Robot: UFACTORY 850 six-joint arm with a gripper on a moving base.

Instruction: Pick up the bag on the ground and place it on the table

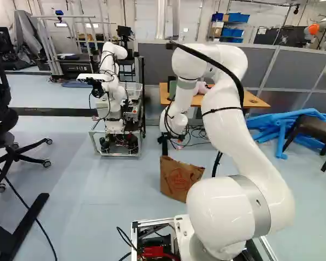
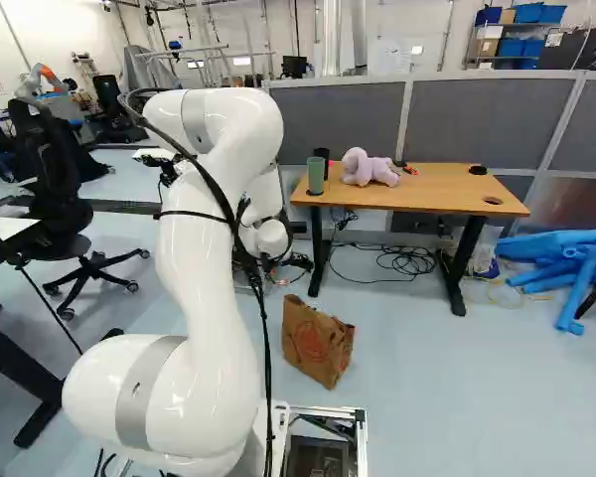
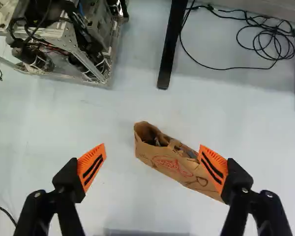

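Centre the wide-open pincer (image 3: 151, 146) over the paper bag (image 3: 169, 164) on the floor (image 2: 427, 348) in front of the desk (image 2: 437, 189), turning to straddle its narrow width before lowering gently and closing near the rim.

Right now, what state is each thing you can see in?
Black two-fingered hand: open, holding nothing.
Brown paper bag: standing on the floor, top open.
Wooden-topped table with black legs: standing.
Green cylindrical cup: upright on the table.
Lilac plush toy: resting on the table.
Thin black cable: loosely coiled on the floor.
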